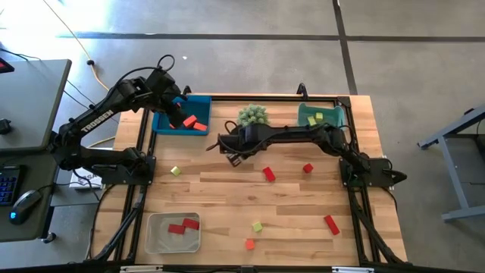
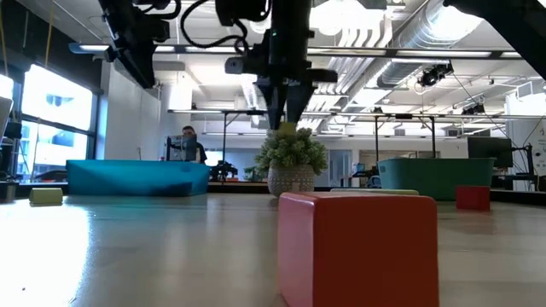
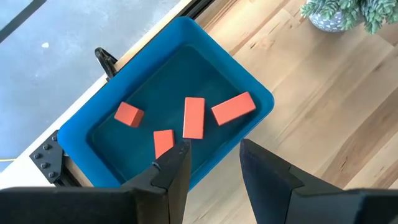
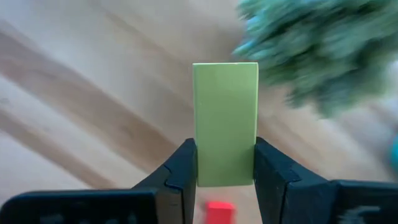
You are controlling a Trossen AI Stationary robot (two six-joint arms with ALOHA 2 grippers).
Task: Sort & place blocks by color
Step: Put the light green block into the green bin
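Right gripper (image 4: 224, 165): clamps yellow-green bar (image 4: 225, 121), plant (image 1: 253, 115) at 1 o'clock. Left gripper (image 3: 214, 165): fingers apart, empty, above blue bin (image 3: 74, 134).

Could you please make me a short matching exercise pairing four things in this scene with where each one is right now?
Things:
1. yellow-green bar
2. left gripper
3. clear bin
4. potted plant

Places:
A. above the blue bin, fingers apart and empty
B. near the table's front left corner, holding two red blocks
C. between the right gripper's fingers
D. at the back of the table, between the blue bin and the green bin

Pairs: 1-C, 2-A, 3-B, 4-D
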